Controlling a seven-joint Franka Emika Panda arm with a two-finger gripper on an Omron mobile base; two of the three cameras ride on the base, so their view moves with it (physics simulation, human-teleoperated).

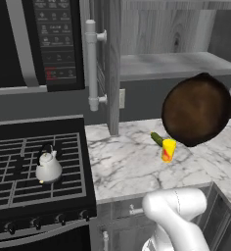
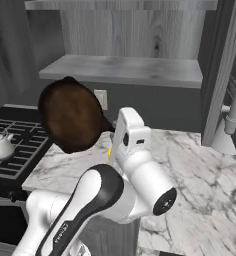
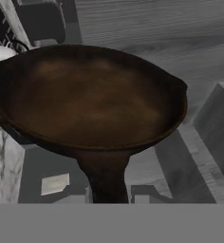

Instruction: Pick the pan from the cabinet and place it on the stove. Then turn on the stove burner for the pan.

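The pan, a round dark-brown skillet, hangs tilted in the air above the marble counter, in front of the open cabinet. My gripper is shut on its dark handle, and the pan stretches away from the hand toward the stove side. The hand view looks straight into the pan. The stove lies to the left, with black grates and a row of knobs along its front.
A small white kettle stands on the stove's grate. A green cucumber and a yellow and red object are on the counter under the pan. The cabinet door with its pale bar handle stands open beside the black microwave.
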